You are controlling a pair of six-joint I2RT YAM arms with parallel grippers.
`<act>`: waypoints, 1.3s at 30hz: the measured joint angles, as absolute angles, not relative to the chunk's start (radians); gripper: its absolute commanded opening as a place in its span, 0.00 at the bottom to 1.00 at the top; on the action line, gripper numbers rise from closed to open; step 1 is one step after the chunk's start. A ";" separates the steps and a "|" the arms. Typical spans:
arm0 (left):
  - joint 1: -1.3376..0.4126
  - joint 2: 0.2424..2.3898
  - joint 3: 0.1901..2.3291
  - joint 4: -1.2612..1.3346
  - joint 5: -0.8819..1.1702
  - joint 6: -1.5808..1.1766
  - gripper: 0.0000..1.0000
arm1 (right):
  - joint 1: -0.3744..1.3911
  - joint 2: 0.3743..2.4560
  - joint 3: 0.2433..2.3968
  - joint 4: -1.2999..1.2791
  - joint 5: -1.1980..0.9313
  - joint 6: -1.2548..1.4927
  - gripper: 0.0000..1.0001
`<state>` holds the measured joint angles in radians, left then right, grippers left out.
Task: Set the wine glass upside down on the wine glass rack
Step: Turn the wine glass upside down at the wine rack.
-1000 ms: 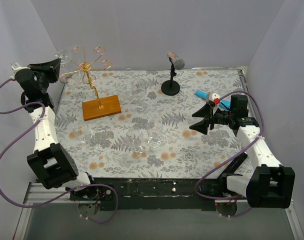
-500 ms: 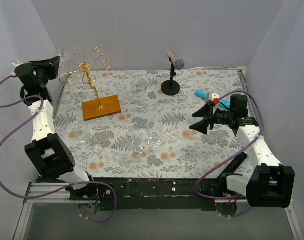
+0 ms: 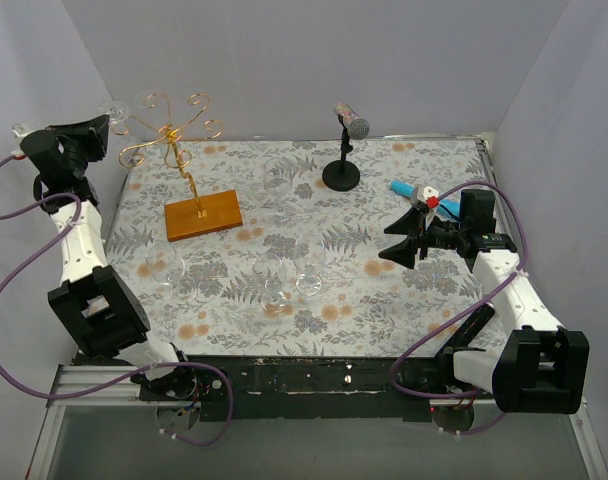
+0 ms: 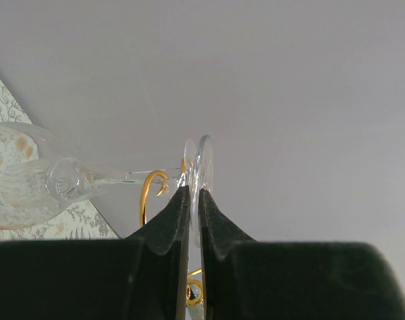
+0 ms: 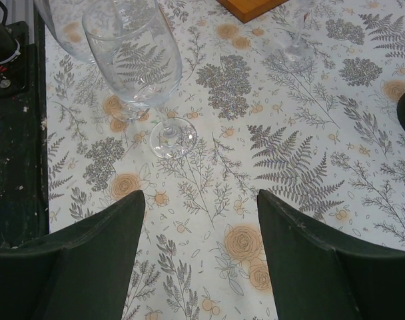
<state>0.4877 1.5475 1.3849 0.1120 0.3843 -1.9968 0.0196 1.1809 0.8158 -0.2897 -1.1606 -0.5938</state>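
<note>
**Wine glass aloft by the rack**

Our left jaws are clamped on the foot of the wine glass (image 4: 29, 177), holding it in the air just beside the curled arms of the wine glass rack (image 3: 174, 135). Our right jaws stand apart, empty, over the table (image 3: 284, 200).

The left gripper (image 3: 100, 124) moves a little to the left. It carries the glass (image 3: 116, 104) along, a bit farther from the rack (image 3: 203, 216).
</note>
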 measured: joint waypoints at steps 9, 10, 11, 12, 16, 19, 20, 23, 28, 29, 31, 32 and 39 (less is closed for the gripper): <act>0.502 1.528 1.363 0.115 0.395 -1.997 0.00 | 0.020 1.181 0.820 -0.290 -1.158 -0.602 0.76; 0.502 1.521 1.354 0.117 0.396 -1.997 0.00 | 0.020 1.181 0.822 -0.290 -1.158 -0.602 0.76; 0.502 1.510 1.344 0.118 0.399 -1.998 0.00 | 0.020 1.181 0.823 -0.290 -1.158 -0.602 0.76; 0.502 1.502 1.335 0.120 0.402 -1.997 0.00 | 0.020 1.181 0.823 -0.290 -1.158 -0.603 0.76; 0.502 1.460 1.288 0.137 0.414 -1.997 0.00 | 0.020 1.181 0.823 -0.291 -1.158 -0.603 0.76; 0.502 1.445 1.271 0.146 0.427 -1.997 0.00 | 0.020 1.181 0.823 -0.291 -1.158 -0.603 0.76; 0.502 1.442 1.265 0.150 0.431 -1.997 0.00 | 0.020 1.181 0.823 -0.291 -1.158 -0.603 0.76; 0.502 1.440 1.248 0.157 0.435 -1.997 0.00 | 0.020 1.181 0.823 -0.291 -1.158 -0.604 0.76; 0.502 1.440 1.225 0.161 0.434 -1.998 0.02 | 0.020 1.181 0.823 -0.291 -1.156 -0.605 0.76; 0.503 1.440 1.225 0.162 0.435 -1.998 0.04 | 0.020 1.181 0.823 -0.291 -1.155 -0.605 0.76; 0.504 1.440 1.225 0.166 0.435 -1.998 0.08 | 0.020 1.181 0.823 -0.291 -1.155 -0.606 0.76; 0.504 1.440 1.224 0.167 0.435 -1.998 0.08 | 0.020 1.181 0.823 -0.291 -1.155 -0.606 0.76; 0.508 1.440 1.223 0.173 0.440 -1.997 0.15 | 0.020 1.181 0.823 -0.292 -1.155 -0.606 0.76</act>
<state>0.5079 1.4403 1.2232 0.1726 0.4404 -1.9972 0.0196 1.1809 0.8227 -0.2916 -1.1545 -0.6064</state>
